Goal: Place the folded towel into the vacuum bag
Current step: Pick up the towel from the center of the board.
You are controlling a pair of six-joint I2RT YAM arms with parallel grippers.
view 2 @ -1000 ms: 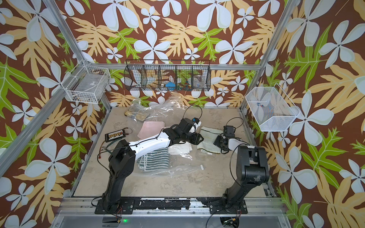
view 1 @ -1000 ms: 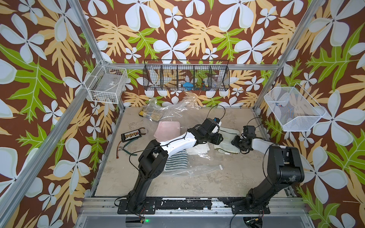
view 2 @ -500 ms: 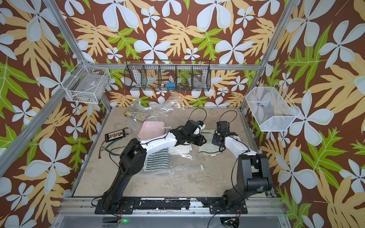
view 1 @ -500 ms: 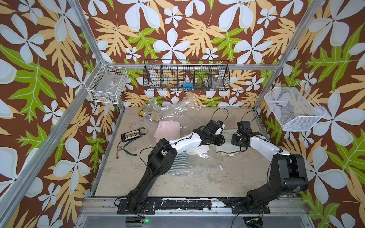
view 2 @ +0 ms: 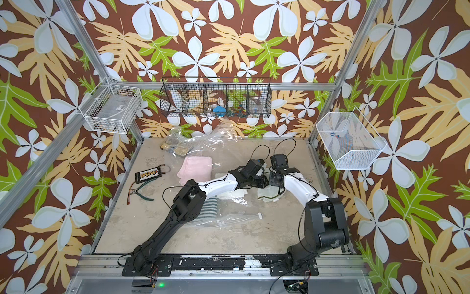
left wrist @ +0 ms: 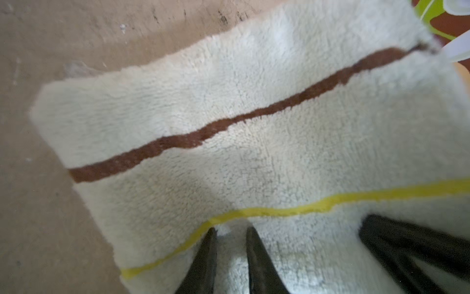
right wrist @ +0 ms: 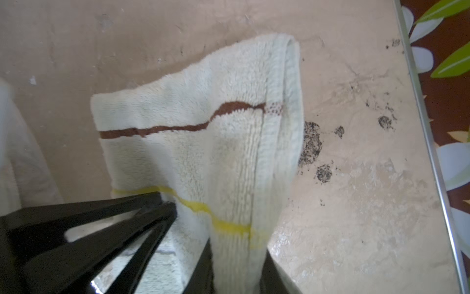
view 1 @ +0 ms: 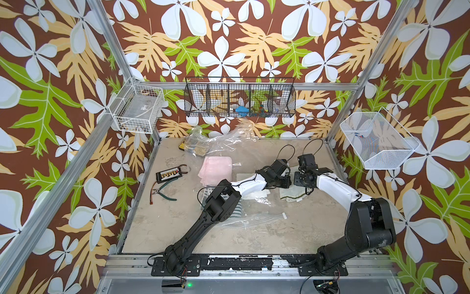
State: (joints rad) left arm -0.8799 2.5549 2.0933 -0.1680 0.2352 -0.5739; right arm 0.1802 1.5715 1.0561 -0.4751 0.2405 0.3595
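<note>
so the beige table [view 1: 267,236] fills the middle of both top views. the vacuum bag [view 1: 259,210] lies flat and crinkly near the centre of the frame, with its little white slider [view 1: 284,216] at its lower right edge

a grey striped towel [view 1: 235,212] sits at the bag's left end, half hidden by the left arm. looks like it's under the plastic but can't say for sure

the folded towel [view 1: 292,194], cream with one brown and one yellow stripe, is on the table right of centre, just beside the bag's upper right corner, not in it

both claws are on it. the left gripper [left wrist: 230,231] has its jaws nearly together, pinching the pile near the yellow stripe. the right gripper [right wrist: 239,275] is clamped on a raised fold of the hemmed edge

pink towel [view 1: 216,169] sits upper left of centre, pliers [view 1: 162,192] further left
</note>
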